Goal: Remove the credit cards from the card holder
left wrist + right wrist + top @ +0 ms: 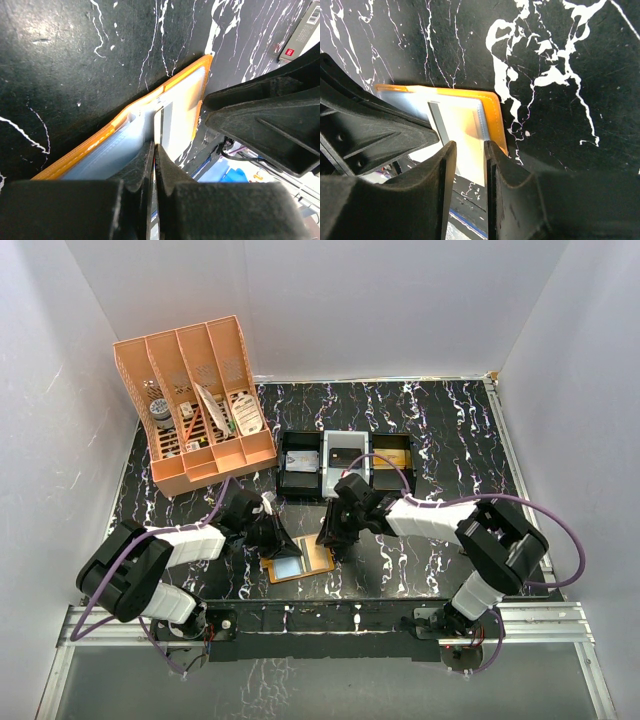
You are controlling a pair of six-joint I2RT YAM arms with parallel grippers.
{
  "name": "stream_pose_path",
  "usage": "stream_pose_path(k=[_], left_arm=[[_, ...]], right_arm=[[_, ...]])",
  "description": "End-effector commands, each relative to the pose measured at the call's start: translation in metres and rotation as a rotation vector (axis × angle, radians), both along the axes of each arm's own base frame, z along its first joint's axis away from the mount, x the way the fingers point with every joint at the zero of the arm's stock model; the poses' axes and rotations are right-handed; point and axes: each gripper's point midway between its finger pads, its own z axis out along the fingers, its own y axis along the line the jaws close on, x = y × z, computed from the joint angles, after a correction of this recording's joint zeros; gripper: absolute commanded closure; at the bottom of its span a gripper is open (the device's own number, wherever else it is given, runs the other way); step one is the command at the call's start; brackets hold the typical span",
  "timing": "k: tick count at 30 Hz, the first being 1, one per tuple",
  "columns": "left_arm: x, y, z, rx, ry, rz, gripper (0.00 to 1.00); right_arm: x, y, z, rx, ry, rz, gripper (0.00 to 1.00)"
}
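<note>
The orange card holder (318, 559) lies open on the black marbled table, between the two grippers. In the left wrist view its pale blue inner panels (107, 150) face up inside the orange rim (125, 116). My left gripper (155, 146) is shut on the edge of a thin pale credit card (161, 120), which stands edge-on out of the holder. My right gripper (470, 145) hovers over the holder's right half (496, 112), jaws a little apart, with nothing clamped between them. A pale card (462, 127) shows below the gap. From above, the left gripper (283, 543) and right gripper (335, 538) flank the holder.
A large orange slotted desk organizer (200, 410) stands at the back left. A row of black trays (345, 462) sits behind the grippers, one holding a gold block (392, 457). White walls close in the left, right and back. The arms' bases sit on the near rail (320, 620).
</note>
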Motion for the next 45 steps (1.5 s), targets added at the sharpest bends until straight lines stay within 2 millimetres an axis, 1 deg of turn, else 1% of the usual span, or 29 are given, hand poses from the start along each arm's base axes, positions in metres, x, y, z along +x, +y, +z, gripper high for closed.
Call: stream_pose_path(k=[1,4,7,13,17,20,25,28,30,34,37,40,45], left_arm=[[0.003,0.0,0.006,0.02,-0.033,-0.018,1.0],[0.003,0.001,0.006,0.023,-0.032,-0.017,1.0],[0.003,0.001,0.005,0.024,-0.032,-0.016,1.0],[0.003,0.001,0.005,0.033,-0.029,-0.019,1.0],[0.004,0.002,0.005,0.037,-0.03,-0.013,1.0],[0.004,0.002,0.006,0.038,-0.032,-0.015,1.0],[0.004,0.003,0.006,0.043,-0.034,-0.018,1.0],[0.004,0.003,0.006,0.043,-0.036,-0.019,1.0],[0.004,0.003,0.006,0.04,-0.038,-0.02,1.0],[0.004,0.002,0.007,0.033,-0.041,-0.017,1.0],[0.004,0.002,0.007,0.031,-0.043,-0.015,1.0],[0.004,0.002,0.007,0.03,-0.04,-0.017,1.0],[0.003,0.002,0.007,0.029,-0.04,-0.021,1.0]], right_arm=[[0.016,0.012,0.035,0.058,-0.098,0.011,0.73],[0.014,0.018,0.039,0.093,-0.101,0.035,0.73],[0.01,0.025,0.037,0.129,-0.083,0.063,0.74],[0.004,0.029,0.017,0.14,-0.026,0.072,0.75],[0.004,0.024,0.005,0.095,-0.003,0.054,0.77],[0.006,0.021,0.008,0.082,-0.023,0.046,0.77],[0.013,0.014,0.024,0.055,-0.075,0.027,0.76],[0.013,0.015,0.03,0.074,-0.094,0.031,0.76],[0.011,0.018,0.029,0.097,-0.089,0.045,0.76],[0.009,0.019,0.017,0.08,-0.058,0.051,0.77],[0.007,0.015,0.008,0.056,-0.04,0.044,0.77],[0.004,0.012,0.003,0.049,-0.032,0.044,0.78],[-0.001,0.015,-0.003,0.069,-0.006,0.058,0.8]])
